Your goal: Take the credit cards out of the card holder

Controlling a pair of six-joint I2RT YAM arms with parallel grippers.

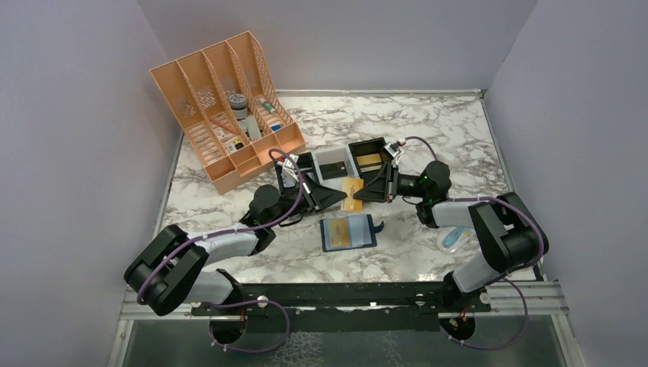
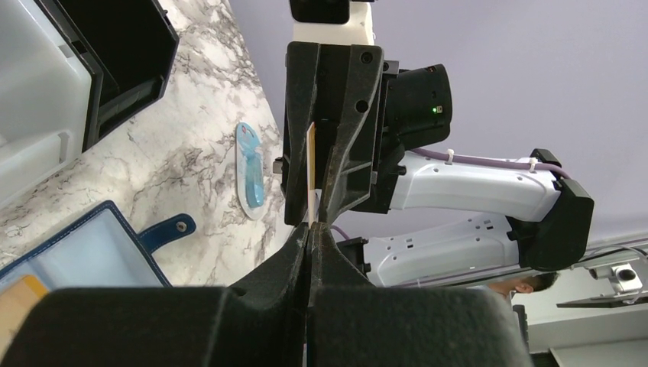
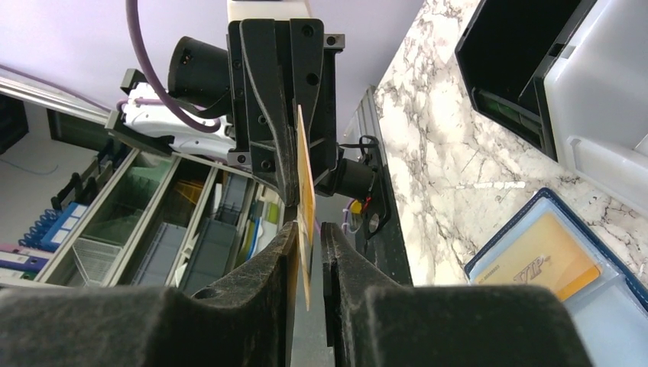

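Credit card (image 1: 352, 196) (gold-tan) pinched in left pincer (image 2: 310, 228); right pincer (image 3: 309, 229) closing around it.

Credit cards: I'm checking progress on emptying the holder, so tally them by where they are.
Held credit card, in the left fingers: 1
Pocketed credit card, in the card holder: 1
Total: 2. A tan shape in the black tray may be a third; cannot tell.

card holder (image 3: 611, 329) is cut off at the right wrist view's edge.
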